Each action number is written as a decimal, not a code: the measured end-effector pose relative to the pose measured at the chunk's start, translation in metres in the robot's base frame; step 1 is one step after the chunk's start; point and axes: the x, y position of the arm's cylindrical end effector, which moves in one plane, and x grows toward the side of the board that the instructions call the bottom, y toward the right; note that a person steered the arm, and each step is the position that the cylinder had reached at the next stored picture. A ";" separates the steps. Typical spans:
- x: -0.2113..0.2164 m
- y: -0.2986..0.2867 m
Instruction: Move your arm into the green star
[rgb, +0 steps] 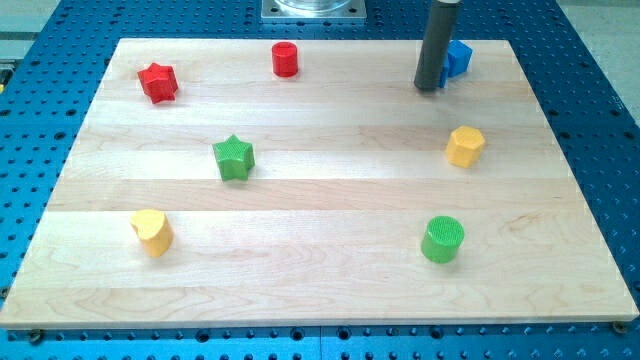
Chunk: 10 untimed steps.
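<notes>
Green star (234, 157) on wooden board (330, 270)

2 red blocks (158, 82), 2 green (233, 158), 2 yellow (464, 146), prob. 2 blue (457, 58).

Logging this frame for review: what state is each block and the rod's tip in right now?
My tip: on the board at the view's top right, right beside the blue blocks, far from the green star.
Blue blocks: one partly hidden behind the rod.
Green star block: untouched, left of centre.
Red star block: free, top left.
Red cylinder: upright.
Yellow hexagonal block: free.
Yellow heart-like block: free.
Green cylinder: upright.
</notes>
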 end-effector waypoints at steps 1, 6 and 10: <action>0.037 -0.004; 0.086 -0.052; 0.176 -0.077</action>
